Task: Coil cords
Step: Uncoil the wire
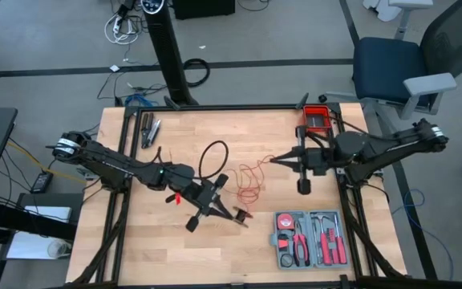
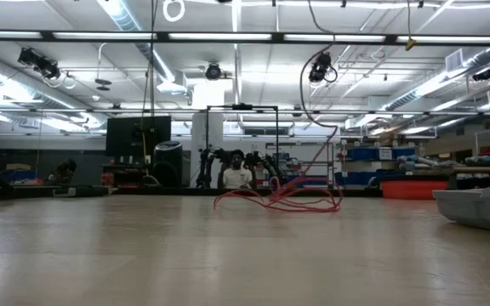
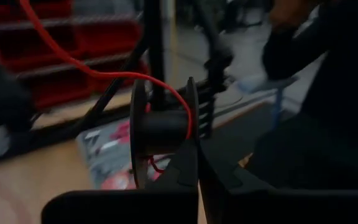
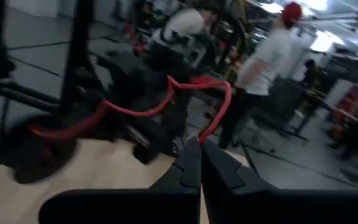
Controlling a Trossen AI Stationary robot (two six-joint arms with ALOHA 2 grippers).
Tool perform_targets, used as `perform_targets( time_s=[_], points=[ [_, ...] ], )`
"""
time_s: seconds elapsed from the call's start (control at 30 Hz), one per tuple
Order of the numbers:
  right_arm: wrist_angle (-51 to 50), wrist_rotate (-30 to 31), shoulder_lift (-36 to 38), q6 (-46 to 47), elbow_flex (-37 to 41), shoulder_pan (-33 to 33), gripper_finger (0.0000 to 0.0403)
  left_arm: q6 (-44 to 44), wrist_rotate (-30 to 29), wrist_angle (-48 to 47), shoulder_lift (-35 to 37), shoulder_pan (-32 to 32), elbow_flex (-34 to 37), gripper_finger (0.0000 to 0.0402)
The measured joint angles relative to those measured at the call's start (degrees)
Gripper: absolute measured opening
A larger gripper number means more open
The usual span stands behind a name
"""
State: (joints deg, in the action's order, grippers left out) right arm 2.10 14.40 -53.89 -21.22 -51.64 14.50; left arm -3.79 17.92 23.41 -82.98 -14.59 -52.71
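Note:
The thin red cord [image 1: 249, 183] lies in loose loops on the wooden table's middle; the low view shows these loops [image 2: 283, 201] with one strand rising from them. My right gripper [image 1: 274, 160], reaching in level from the table's right, is shut on a lifted stretch of cord just right of the loops. My left gripper [image 1: 235, 213], nearer the front edge, is shut on a small black spool [image 3: 160, 129] with red cord on its core. My left gripper [image 3: 194, 152] pinches the rim of one spool flange [image 3: 191, 115] between its two shut fingertips. The spool stands out beyond the fingertips, clear of the table, and cord [image 3: 73, 59] runs off its core. My right gripper [image 4: 201, 144] pinches a single strand of cord [image 4: 205, 134] at its fingertips, coming level from the table's right. The strand is lifted clear there and runs slack away from the fingers toward the loops.
A grey tool case [image 1: 310, 238] with red-handled tools lies open at the front right. A red bin [image 1: 317, 120] sits at the far right corner, and some hand tools [image 1: 149, 130] at the far left. A black cable loop [image 1: 212, 156] arches above the table's middle.

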Motion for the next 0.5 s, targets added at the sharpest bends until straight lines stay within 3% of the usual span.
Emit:
perform_targets(
  time_s=[0.2,0.5],
  points=[
    [2.8,6.8,-6.3,0.5,0.0,-0.2,0.0,-0.3,6.4,6.9,0.0,-0.9,0.0,0.0003],
    [4.2,5.1,-15.2,4.2,0.0,-2.8,0.0,-4.9,10.9,13.8,0.0,-1.3,0.0,0.0003]
  ],
)
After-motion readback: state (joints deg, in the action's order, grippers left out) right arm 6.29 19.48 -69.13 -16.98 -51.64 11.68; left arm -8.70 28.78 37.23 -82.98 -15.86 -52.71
